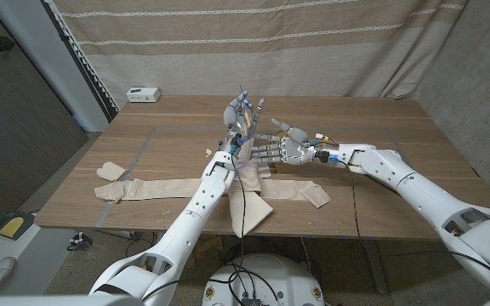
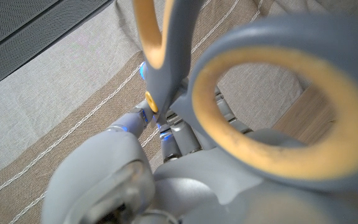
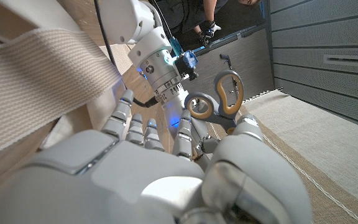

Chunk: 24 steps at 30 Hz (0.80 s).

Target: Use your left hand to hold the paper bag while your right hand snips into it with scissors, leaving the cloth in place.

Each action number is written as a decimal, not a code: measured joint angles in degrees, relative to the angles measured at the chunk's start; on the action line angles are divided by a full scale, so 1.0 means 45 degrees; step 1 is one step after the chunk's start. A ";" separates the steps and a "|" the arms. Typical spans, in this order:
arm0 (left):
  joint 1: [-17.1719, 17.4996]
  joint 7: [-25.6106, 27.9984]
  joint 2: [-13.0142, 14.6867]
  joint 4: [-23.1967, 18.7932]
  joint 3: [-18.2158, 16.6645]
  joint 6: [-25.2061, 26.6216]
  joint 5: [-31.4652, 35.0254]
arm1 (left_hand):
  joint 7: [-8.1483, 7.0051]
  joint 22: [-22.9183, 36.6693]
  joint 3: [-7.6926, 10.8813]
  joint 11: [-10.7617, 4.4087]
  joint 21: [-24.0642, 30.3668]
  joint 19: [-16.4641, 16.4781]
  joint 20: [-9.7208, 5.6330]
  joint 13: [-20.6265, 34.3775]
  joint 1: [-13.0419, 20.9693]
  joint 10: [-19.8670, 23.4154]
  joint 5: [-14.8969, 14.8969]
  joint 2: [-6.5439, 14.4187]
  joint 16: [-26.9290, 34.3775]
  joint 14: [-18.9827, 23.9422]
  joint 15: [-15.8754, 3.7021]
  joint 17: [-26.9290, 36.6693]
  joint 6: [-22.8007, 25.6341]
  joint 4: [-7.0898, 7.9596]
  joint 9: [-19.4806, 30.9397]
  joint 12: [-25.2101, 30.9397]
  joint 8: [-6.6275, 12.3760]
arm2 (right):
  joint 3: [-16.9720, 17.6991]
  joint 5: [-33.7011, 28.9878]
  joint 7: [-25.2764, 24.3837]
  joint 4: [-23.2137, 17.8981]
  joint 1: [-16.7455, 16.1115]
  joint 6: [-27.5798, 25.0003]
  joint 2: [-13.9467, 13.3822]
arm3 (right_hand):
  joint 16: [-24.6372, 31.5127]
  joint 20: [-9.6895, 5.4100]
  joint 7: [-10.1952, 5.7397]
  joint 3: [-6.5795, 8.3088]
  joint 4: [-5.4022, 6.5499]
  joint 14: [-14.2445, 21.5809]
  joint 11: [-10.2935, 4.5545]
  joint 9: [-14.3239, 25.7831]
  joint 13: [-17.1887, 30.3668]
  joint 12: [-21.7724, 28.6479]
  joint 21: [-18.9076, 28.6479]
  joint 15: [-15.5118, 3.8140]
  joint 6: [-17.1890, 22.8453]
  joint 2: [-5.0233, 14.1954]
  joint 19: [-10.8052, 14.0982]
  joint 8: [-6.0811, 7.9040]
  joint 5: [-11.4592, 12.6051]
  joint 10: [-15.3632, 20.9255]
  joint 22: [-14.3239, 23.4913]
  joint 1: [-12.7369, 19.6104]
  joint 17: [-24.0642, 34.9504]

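The left robot hand is raised over the middle of the worktop, grasping the scissors; in the left wrist view their grey-and-yellow loops sit right at the camera. The right robot hand hangs just beside it, fingers spread and reaching toward the loops, grasping nothing. The right wrist view shows those fingers close under the scissors, not yet through them.

The step in hand looks like passing the scissors across, since the task wants them in the right robot hand. To do it well, hold the left steady, bring the right thumb and a finger into separate loops, and only let go on the left once the right has a firm hold.

The paper bag lies at the near edge, overlapping the cloth stretched along that edge. Neither is touched. A white box sits at the far left corner.
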 measured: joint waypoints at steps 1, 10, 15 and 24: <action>0.0000 -0.0015 -0.0021 0.0017 0.0002 -0.0003 0.0000 | 0.0000 0.0000 0.0000 0.0000 0.0000 0.0000 0.0000 0.0000 0.0000 0.0000 0.0000 0.0000 0.0000 -0.0001 0.0000 0.0000 0.0000 0.0000 0.0000 0.0000 0.0000 | 0.0001 0.0009 -0.0011 -0.0012 0.0000 -0.0009 0.0009 | -0.0028 -0.0002 0.0000 0.0000 0.0000 -0.0176 -0.0022 0.0000 -0.0075 -0.0071 -0.0160 -0.0008 0.0000 0.0060 -0.0160 0.0000 0.0000 -0.0063 0.0010 -0.0060 0.0000; -0.0029 -0.0085 -0.0096 0.0103 0.0002 -0.0028 0.0001 | 0.0000 0.0000 0.0000 -0.0001 0.0000 0.0000 0.0000 0.0002 0.0000 0.0002 0.0000 -0.0001 -0.0099 -0.0001 0.0000 -0.0036 0.0000 0.0000 0.0000 -0.0014 0.0000 | 0.0016 0.0045 -0.0034 -0.0041 -0.0025 -0.0075 0.0079 | -0.0029 -0.0012 -0.0049 0.0001 0.0000 -0.0548 -0.0075 0.0000 -0.0178 -0.0202 -0.0514 0.0012 -0.0050 0.0067 -0.0434 0.0000 0.0049 -0.0148 0.0033 -0.0067 -0.0001; -0.0042 -0.0121 -0.0128 0.0141 -0.0009 -0.0037 0.0001 | -0.0001 0.0000 0.0056 0.0015 0.0000 0.0000 0.0000 0.0109 -0.0033 0.0160 0.0000 -0.0035 -0.0099 -0.0001 0.0001 0.0000 0.0001 -0.0056 -0.0013 -0.0050 0.0001 | 0.0022 0.0070 -0.0039 -0.0042 -0.0031 -0.0082 0.0106 | -0.0029 0.0014 -0.0185 0.0001 0.0000 -0.1130 -0.0212 0.0000 -0.0237 -0.0279 -0.0939 -0.0007 -0.0185 0.0117 -0.0821 0.0000 0.0097 -0.0467 0.0033 -0.0017 -0.0001; -0.0047 -0.0159 -0.0153 0.0179 -0.0055 -0.0057 -0.0002 | -0.0001 0.0000 0.0056 -0.0001 0.0049 0.0001 0.0000 0.0121 -0.0031 0.0181 0.0000 -0.0033 -0.0199 0.0066 0.0067 -0.0001 0.0002 -0.0057 0.0000 -0.0044 0.0002 | 0.0064 0.0133 -0.0072 0.0013 -0.0032 -0.0066 0.0182 | -0.0029 0.0010 -0.0184 0.0057 -0.0057 -0.1164 -0.0253 0.0002 -0.0237 -0.0279 -0.1133 -0.0012 -0.0185 0.0136 -0.0958 0.0000 0.0096 -0.0401 0.0032 0.0002 -0.0002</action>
